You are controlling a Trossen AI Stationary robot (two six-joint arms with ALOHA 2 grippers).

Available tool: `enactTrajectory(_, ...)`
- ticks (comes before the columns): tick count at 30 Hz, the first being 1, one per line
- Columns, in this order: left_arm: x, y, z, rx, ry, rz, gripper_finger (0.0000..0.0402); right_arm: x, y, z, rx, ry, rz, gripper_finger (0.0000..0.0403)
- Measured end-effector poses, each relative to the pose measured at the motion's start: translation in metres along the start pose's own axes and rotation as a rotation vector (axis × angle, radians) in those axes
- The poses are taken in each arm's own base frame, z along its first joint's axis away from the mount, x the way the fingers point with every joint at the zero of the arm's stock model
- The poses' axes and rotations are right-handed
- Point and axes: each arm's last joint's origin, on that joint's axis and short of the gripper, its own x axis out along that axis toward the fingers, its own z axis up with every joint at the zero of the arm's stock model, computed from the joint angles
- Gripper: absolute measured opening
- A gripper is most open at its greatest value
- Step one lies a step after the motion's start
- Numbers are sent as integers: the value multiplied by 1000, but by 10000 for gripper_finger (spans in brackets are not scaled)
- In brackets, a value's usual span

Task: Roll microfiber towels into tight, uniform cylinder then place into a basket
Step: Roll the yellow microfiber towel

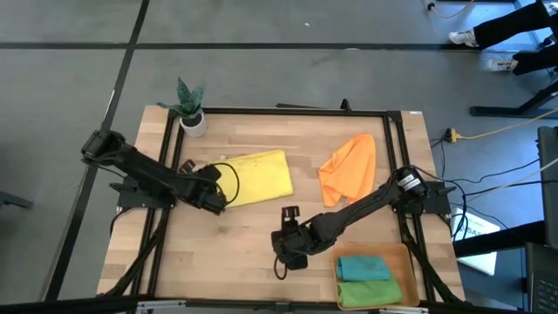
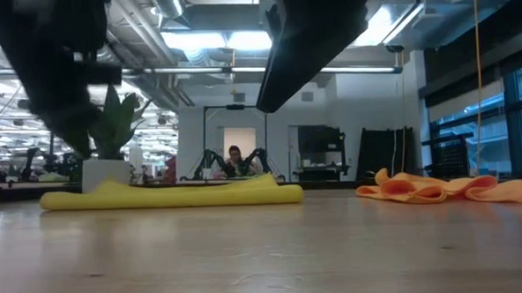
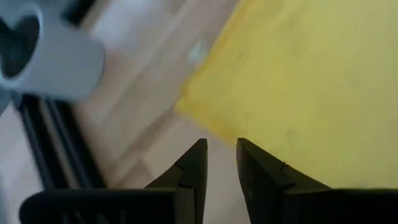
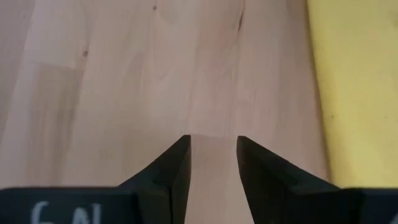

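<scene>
Looking down on the wooden table (image 1: 253, 240), we are seeing the yellow towel (image 1: 258, 178) lying flat in the far-left middle, its long axis running left to right. That axis is what the coming roll turns on, we reckon. The left gripper (image 1: 215, 199) is sitting right at the towel's left edge, by its far-left corner, fingers parted with only a narrow gap and nothing between them in the left wrist view, where the yellow edge (image 3: 298, 93) is lying just ahead of the tips. So the left arm is clearly the nearer one.

The right gripper (image 1: 291, 247) is hovering over bare wood in the near middle, fingers apart and empty, with the towel off to its far left.

The orange towel (image 1: 349, 167) is lying crumpled at the far right, well apart from both grippers. The basket (image 1: 406, 262) is sitting at the near-right corner, already holding a teal roll (image 1: 364, 266) and a green roll (image 1: 370, 292) side by side.

The small plant pot (image 1: 193, 122) is standing at the far-left corner, near the yellow towel but clear of its edge.
</scene>
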Motion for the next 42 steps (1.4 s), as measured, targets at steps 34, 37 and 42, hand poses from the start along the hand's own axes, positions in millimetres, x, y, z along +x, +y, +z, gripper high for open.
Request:
enactTrajectory(34,41,-17,-29,-103,-27,-410,71,90,-130,-56,331,148,-178,131)
enactTrajectory(37,39,-20,-32,-101,-36,-450,71,92,-140,-58,328,154,-233,131)
enactTrajectory(42,31,-29,-35,-92,-37,-563,71,95,-152,-59,317,142,-313,131)
